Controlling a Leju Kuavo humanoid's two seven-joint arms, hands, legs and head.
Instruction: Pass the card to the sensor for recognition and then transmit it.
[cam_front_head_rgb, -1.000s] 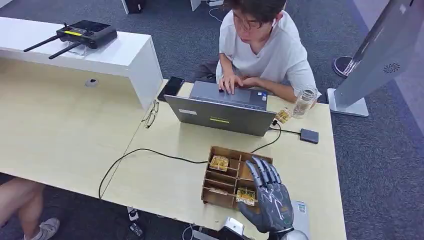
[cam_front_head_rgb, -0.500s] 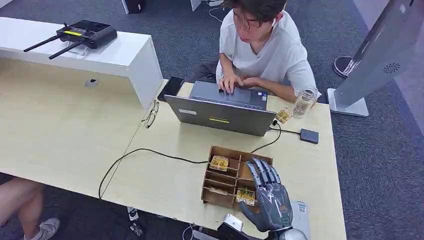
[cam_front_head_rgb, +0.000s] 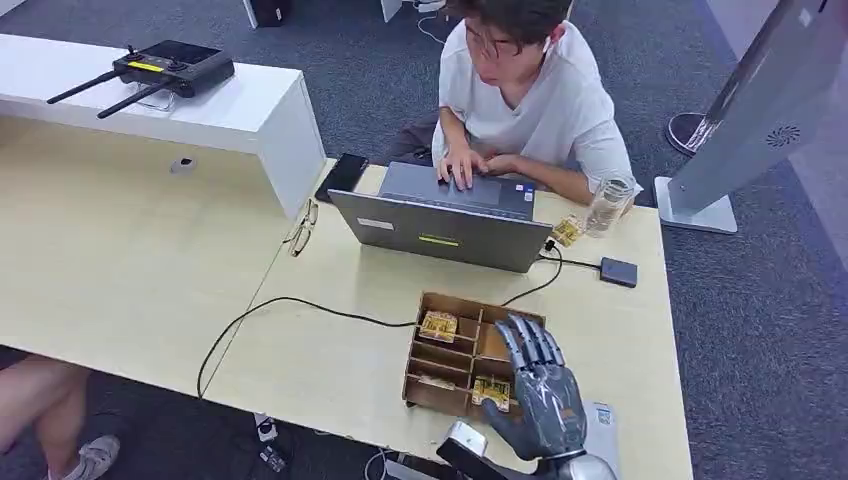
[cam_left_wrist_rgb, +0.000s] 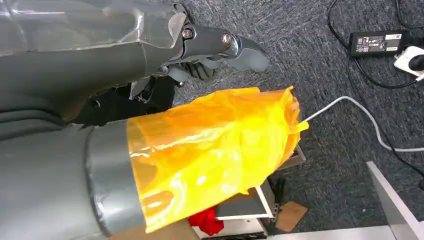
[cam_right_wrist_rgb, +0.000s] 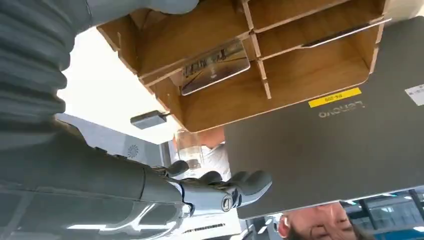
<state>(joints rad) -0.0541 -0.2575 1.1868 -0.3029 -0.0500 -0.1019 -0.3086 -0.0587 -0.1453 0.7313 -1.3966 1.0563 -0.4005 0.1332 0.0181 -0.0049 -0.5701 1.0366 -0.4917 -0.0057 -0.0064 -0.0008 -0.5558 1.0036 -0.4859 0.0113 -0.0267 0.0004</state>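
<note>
A wooden divided box (cam_front_head_rgb: 413, 352) sits near the table's front edge. It holds small yellow-patterned cards: one (cam_front_head_rgb: 438, 325) in a far compartment and one (cam_front_head_rgb: 490, 391) in a near compartment. My right hand (cam_front_head_rgb: 541, 392) hovers over the box's right side, fingers spread, holding nothing. The right wrist view shows a card (cam_right_wrist_rgb: 215, 67) lying in the box (cam_right_wrist_rgb: 300, 85), with my fingers (cam_right_wrist_rgb: 225, 192) apart from it. A small dark device (cam_front_head_rgb: 618, 271) lies at the table's right, cabled to the laptop. My left hand (cam_left_wrist_rgb: 210, 45) hangs over the carpet, holding nothing.
A person types at a grey laptop (cam_front_head_rgb: 445, 228) just beyond the box. A black cable (cam_front_head_rgb: 290, 302) crosses the table. A glass bottle (cam_front_head_rgb: 609, 203) and a loose card (cam_front_head_rgb: 566, 231) stand at the far right, glasses (cam_front_head_rgb: 301, 229) to the left.
My right hand has stayed in about the same place over the box, still spread. The cards have not moved.
</note>
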